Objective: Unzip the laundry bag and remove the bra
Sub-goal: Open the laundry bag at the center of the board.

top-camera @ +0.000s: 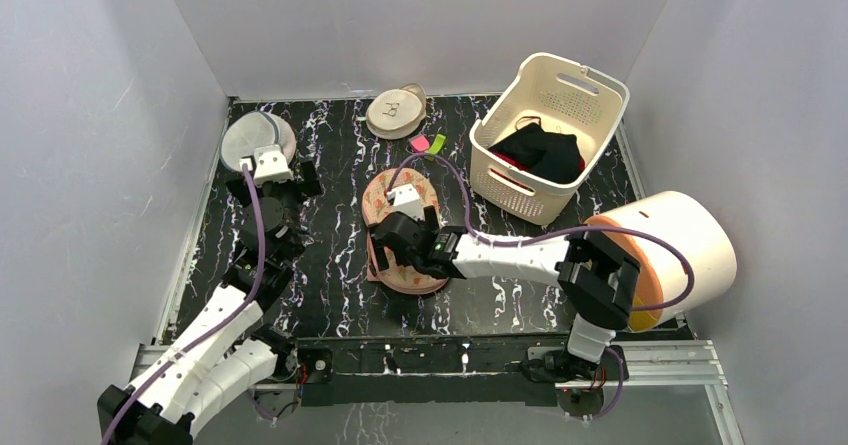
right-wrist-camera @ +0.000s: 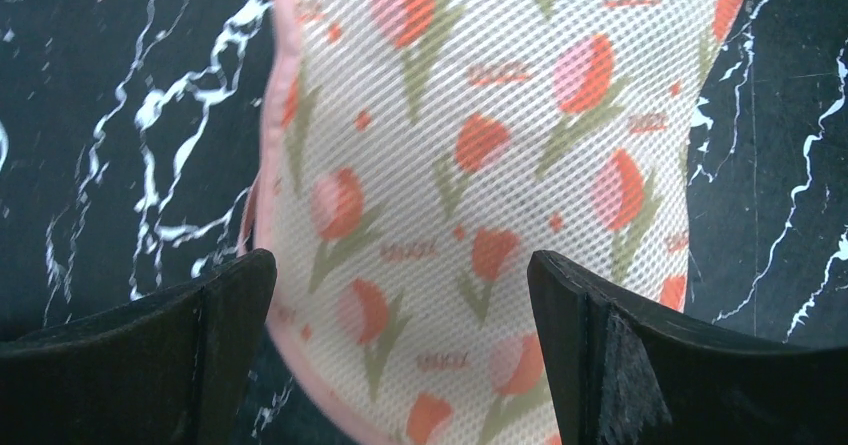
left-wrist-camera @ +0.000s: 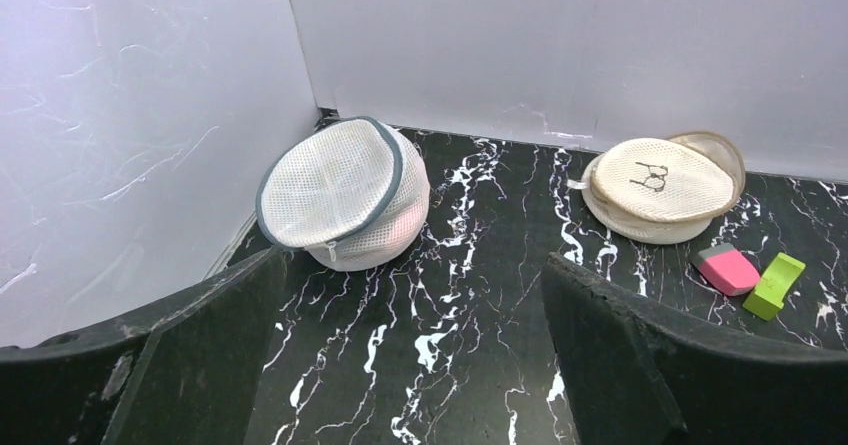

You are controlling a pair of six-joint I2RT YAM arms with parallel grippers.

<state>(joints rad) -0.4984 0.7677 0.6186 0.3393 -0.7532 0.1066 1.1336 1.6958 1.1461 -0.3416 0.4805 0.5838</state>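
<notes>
My right gripper (right-wrist-camera: pixel 395 280) hangs directly over the laundry bag (right-wrist-camera: pixel 480 155) with its fingers spread wide and nothing in them. The tulip-printed mesh fills the gap beneath them, and the pink trim (right-wrist-camera: pixel 268 180) passes close by one fingertip. The bag lies flat on the table (top-camera: pixel 330 265), so coming at it from above makes sense: the edge is the only part I can pinch.

I can't find the zipper pull from here. It may be along the trim or hidden under the wrist, so I'd want it in view before closing on anything. The bra doesn't show in any view. I take it to be inside the bag, because the bag looks closed and nothing grey lies near it.

My left gripper (left-wrist-camera: pixel 415 265) is also wide apart and empty, held over bare table well off to the side of the bag. Ahead of it to the left sits the round grey-white pouch (left-wrist-camera: pixel 340 190). Ahead to the right is the beige disc pouch (left-wrist-camera: pixel 660 185), with a pink block (left-wrist-camera: pixel 727 269) and a green block (left-wrist-camera: pixel 775 285) just past it. Neither pouch is the one I need. I read that arm as out of the way for now, free to come across and pin the bag while the right one works the zip. Unzipping has not started.
</notes>
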